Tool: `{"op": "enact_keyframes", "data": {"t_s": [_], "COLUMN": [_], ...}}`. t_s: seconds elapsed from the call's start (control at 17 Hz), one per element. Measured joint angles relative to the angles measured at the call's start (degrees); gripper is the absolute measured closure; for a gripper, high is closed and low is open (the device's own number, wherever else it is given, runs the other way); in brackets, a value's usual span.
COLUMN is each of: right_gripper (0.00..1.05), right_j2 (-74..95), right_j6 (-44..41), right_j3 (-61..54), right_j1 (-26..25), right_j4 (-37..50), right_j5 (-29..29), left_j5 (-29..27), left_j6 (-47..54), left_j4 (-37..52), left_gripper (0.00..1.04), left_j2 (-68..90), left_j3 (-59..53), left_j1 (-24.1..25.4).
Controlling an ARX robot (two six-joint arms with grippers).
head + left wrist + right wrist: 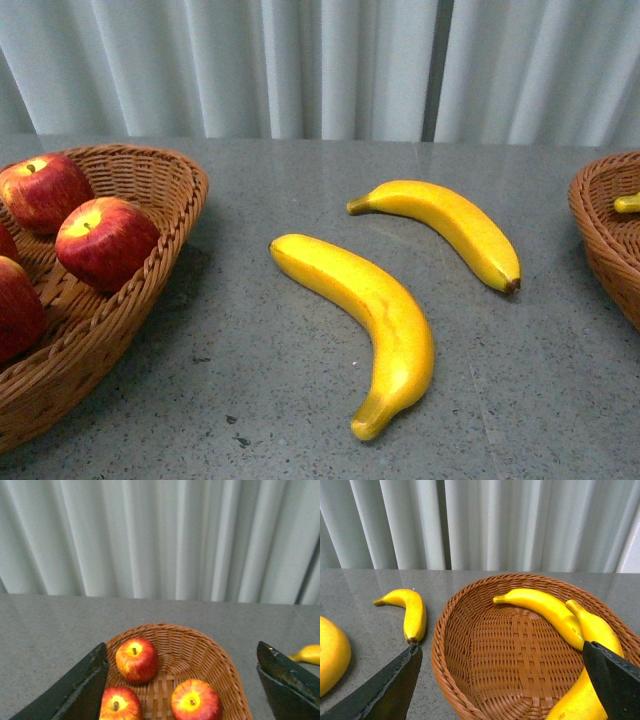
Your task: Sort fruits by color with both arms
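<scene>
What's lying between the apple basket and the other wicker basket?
The nearer curved yellow banana and the farther curved yellow banana, lying on the grey table, seen in the front view.

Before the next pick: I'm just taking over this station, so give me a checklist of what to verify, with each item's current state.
1. Apples all in the left basket, none loose in view: ok.
2. Every banana binned: not ok; the near banana and the far banana lie on the table.
3. Those two lie apart, neither blocking the other: ok.
4. Right tool open and empty: ok.
5. Left tool open and empty: ok.
6. Room in the right basket: ok; the binned bananas lie along one side, with bare weave beside them.
</scene>
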Motion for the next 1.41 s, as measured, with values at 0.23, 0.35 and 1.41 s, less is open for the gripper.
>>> {"op": "enact_keyframes", "data": {"t_s": [0.23,0.35,1.41], "right_gripper": [0.06,0.06,0.06], "right_j2": [0.00,0.00,0.00], "right_j6": [0.00,0.00,0.00], "right_j3": [0.00,0.00,0.00], "right_j1": [0.00,0.00,0.00], "right_j4": [-0.02,-0.02,0.09], "right_j5": [0.00,0.00,0.00], "left_j5": [13.00,15.89,22.64], "left_j6": [-1.16,-1.14,-1.44], "left_j4": [-2.19,-2.25,-20.04], "left_gripper": [0.65,0.90,1.03], "left_j2": [-15.98,-19.02,-44.61], "left_j3": [-14.60,-17.07,-25.03], "left_j1": [9.33,11.08,18.01]}}
